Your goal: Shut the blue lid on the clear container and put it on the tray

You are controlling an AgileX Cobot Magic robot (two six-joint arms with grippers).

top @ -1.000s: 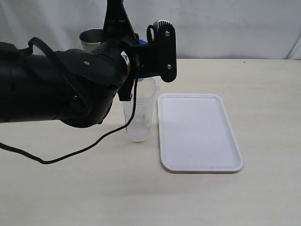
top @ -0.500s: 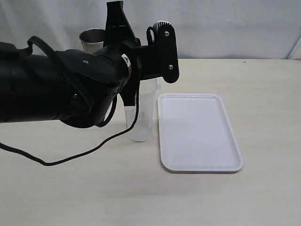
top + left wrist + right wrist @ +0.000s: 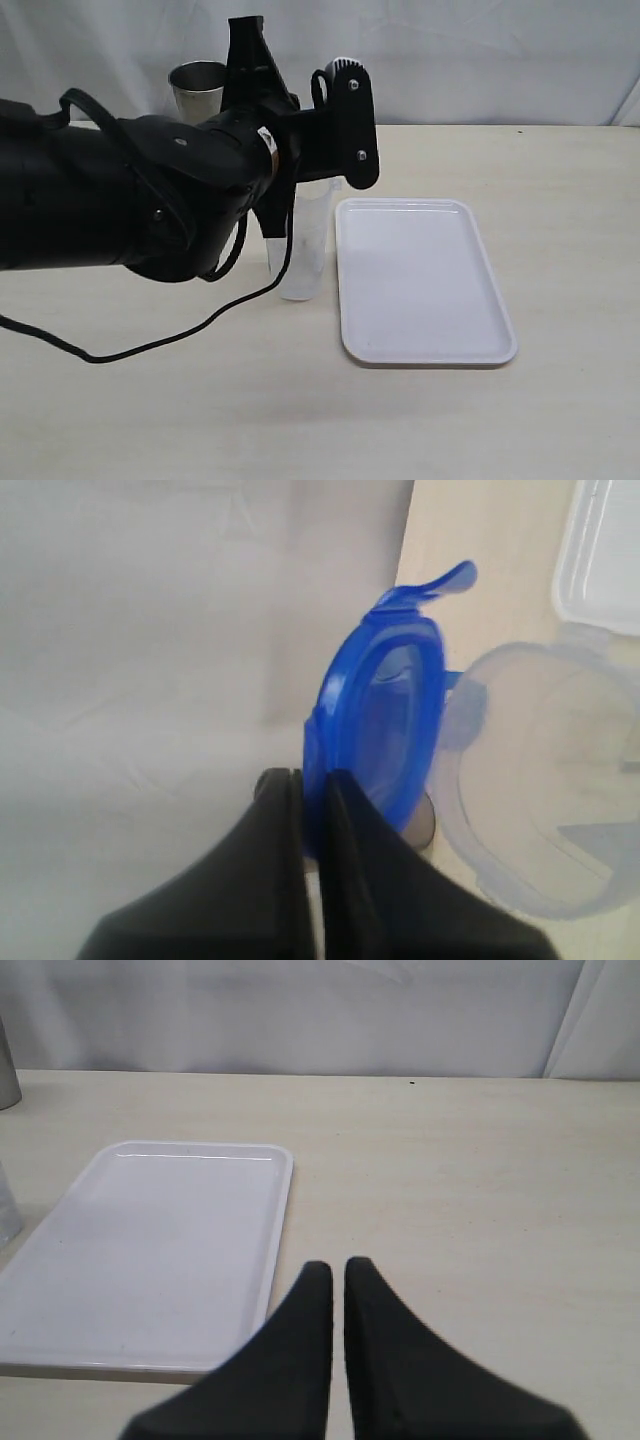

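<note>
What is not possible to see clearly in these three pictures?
- Left wrist view: whether the blue lid, held by the left pincer, touches the clear container is unclear.
- Exterior view: the left arm hides the lid, the container's rim and the base of the steel cup.
- Right wrist view: the picture edge cuts off the tray at one corner.

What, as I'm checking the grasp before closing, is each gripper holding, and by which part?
The left gripper pinches the blue lid by its rim, near the open mouth of the clear container. The right gripper is shut, holding nothing.
</note>
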